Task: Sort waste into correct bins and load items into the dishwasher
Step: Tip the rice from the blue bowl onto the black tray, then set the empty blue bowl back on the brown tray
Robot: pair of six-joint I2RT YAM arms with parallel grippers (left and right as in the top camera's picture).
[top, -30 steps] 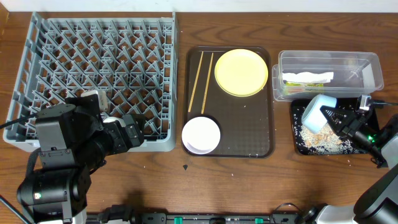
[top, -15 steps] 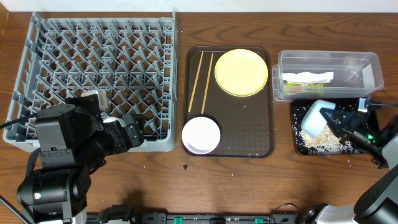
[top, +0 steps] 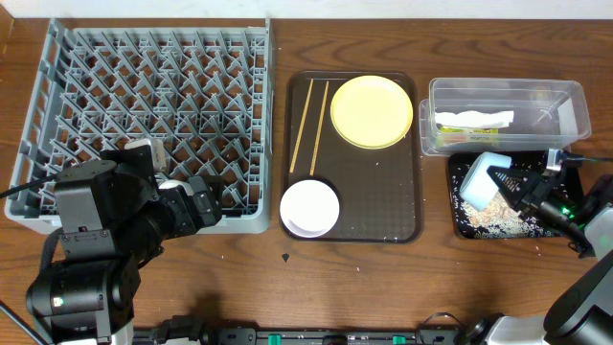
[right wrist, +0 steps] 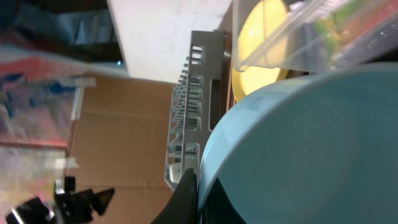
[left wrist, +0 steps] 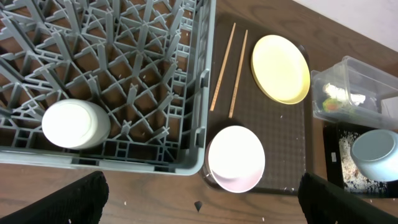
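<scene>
Clamping blue bowl (top: 475, 181): right end effector (top: 498, 180)

1. The left arm (top: 96, 230) is held high at the near left. Its gripper (left wrist: 202, 198) has both fingers wide apart and holds nothing.
2. The right gripper (top: 512, 184) points left and pinches the rim of a blue bowl (top: 478, 176).

This is presenting as a robotics test lab: a left arm (top: 91, 240) and a right arm (top: 586, 278) are standing at a wooden bench (top: 383, 278) that is carrying a staged dish rack (top: 144, 105), with brown cardboard (right wrist: 124, 137) showing behind.
</scene>
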